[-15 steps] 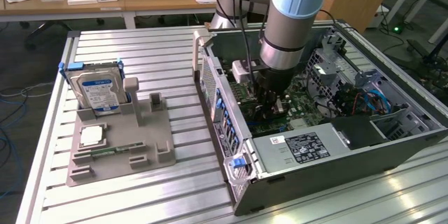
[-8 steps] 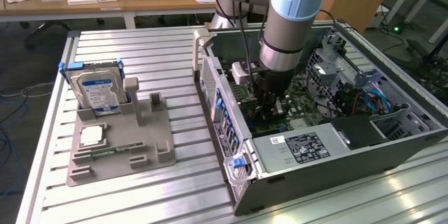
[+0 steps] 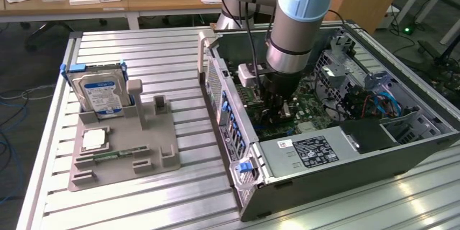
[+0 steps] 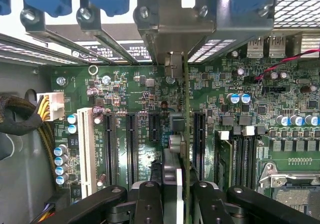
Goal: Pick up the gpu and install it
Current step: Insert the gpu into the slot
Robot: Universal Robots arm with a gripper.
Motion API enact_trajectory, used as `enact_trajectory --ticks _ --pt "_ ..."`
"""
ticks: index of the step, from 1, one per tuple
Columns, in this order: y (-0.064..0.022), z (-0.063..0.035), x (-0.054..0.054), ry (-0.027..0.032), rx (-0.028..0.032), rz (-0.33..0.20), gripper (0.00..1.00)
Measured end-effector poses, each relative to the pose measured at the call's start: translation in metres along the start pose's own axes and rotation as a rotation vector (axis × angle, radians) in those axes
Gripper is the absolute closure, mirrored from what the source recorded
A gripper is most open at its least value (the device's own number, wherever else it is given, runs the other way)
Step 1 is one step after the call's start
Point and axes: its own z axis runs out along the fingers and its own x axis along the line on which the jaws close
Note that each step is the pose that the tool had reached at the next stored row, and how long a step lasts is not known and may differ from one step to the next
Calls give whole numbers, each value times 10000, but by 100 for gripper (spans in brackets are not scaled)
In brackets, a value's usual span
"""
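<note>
The arm reaches down into the open computer case (image 3: 345, 149) on the bench (image 3: 144, 197), and the gripper (image 4: 175, 194) pinches the gpu (image 4: 183, 134) by its upper edge. The card hangs edge-on over the green motherboard (image 4: 240, 114), lined up along the black expansion slots (image 4: 131, 149), its metal bracket end (image 4: 172, 66) towards the rear slot openings. It looks light, stiff and thin, likely fragile. Gripping the bare board edge, clear of the fan and components, seems the safest hold.
</note>
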Motion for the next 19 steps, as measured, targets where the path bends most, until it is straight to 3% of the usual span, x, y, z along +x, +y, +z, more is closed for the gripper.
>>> enact_trajectory --ticks 4,6,8,13,14,19 --pt "-1 9 -3 -26 10 2 71" --pt "0 -8 0 3 -2 0 71" --pt "-1 -34 0 -3 3 0 65" --pt "-9 -224 1 -1 17 0 65" --pt "-12 -309 2 -1 23 0 65" --pt "-21 -533 3 -1 33 0 65"
